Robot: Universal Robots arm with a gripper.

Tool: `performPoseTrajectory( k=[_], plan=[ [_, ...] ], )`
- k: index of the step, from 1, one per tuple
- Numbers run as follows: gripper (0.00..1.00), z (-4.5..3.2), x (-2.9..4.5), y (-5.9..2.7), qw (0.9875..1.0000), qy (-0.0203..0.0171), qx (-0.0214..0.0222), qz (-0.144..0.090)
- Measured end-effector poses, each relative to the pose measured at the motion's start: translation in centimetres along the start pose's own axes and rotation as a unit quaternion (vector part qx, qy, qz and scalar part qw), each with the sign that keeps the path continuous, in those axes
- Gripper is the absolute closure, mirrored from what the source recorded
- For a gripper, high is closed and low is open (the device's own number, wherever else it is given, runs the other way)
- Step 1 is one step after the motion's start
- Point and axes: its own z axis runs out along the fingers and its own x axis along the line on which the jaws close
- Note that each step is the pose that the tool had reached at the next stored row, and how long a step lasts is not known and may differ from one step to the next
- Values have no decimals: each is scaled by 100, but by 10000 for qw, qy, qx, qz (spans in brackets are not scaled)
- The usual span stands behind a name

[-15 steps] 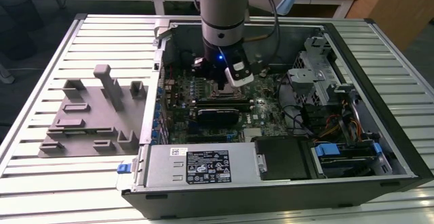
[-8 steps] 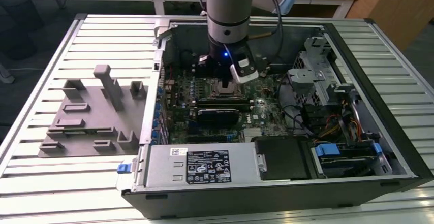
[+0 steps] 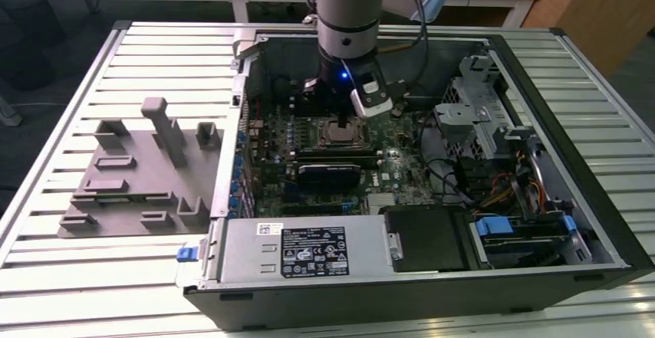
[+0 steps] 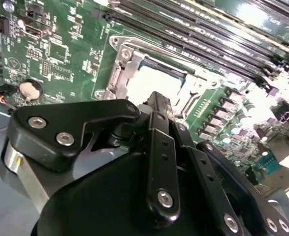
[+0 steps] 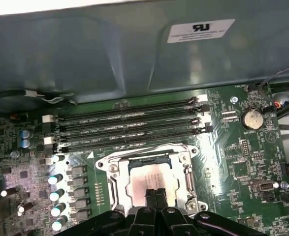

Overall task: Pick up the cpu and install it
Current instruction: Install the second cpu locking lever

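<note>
The gripper is positioned low over the socket on the motherboard inside the computer case. The cpu is seen seated in the socket frame — pale top exposed. Fingers are pressed together, nothing grasped — tips just above the chip.

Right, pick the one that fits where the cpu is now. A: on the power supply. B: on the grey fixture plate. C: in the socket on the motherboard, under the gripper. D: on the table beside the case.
C: in the first wrist view the cpu lies within the socket frame, with the gripper right above it.
</note>
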Motion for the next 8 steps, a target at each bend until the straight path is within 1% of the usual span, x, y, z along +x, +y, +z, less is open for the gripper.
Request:
performPoseTrajectory(
  k=[2,3,8],
  plan=[
    [89,3,-27,7,10000,-4,19,3],
    [89,3,-28,10,10000,-4,23,3],
    [89,3,-28,10,10000,-5,24,3]
  ],
)
